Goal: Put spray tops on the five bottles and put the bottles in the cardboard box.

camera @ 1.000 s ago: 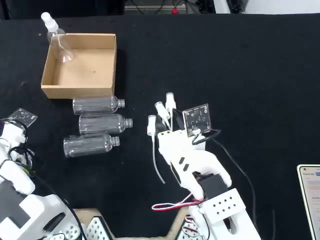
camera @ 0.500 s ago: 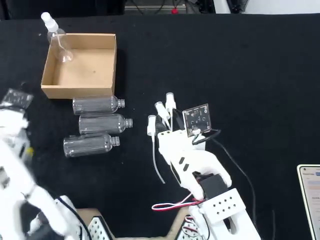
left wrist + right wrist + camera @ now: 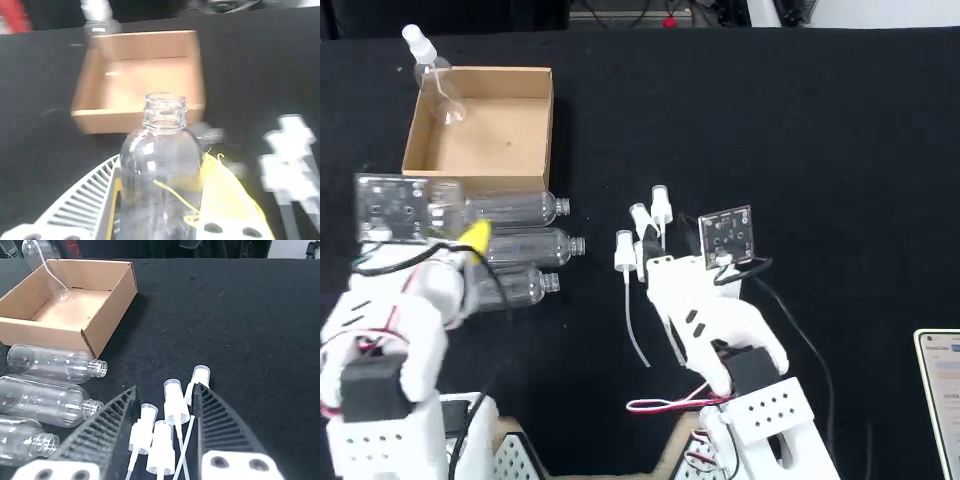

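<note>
Cardboard box [image 3: 470, 184] holds one capped bottle [image 3: 438, 85], leaning at its 11 o'clock corner; left claw [image 3: 162, 160] clamps a bare-necked bottle [image 3: 160, 127] (neck open), right claw [image 3: 164, 387] spread over spray tops [image 3: 175, 407].

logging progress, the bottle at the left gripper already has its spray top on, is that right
Not quite. The bottle at the left gripper has no spray top on: its neck is bare and open. The left wrist view shows this.
</note>
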